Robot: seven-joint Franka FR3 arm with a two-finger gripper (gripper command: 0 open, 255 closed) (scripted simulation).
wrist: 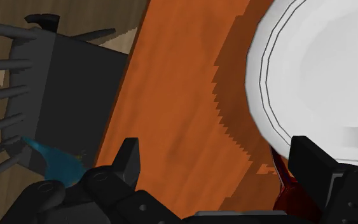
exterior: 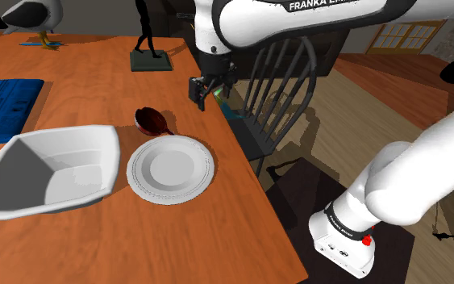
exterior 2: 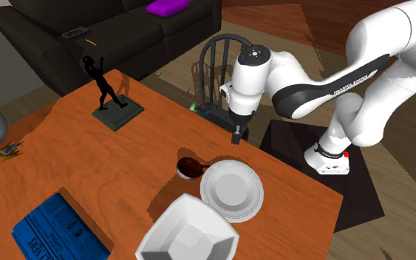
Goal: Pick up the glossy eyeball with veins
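Pincer hangs open over the tabletop edge, fingers apart, nothing between them. The eyeball, dark red and glossy, lies on the tabletop just beside the white plate. Its round bulk sits farther from the plate, and a narrow tail slants toward the rim

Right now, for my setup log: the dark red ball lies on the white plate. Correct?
No. The shoulder view shows the dark red ball beside the white plate, on the table, not on the plate.
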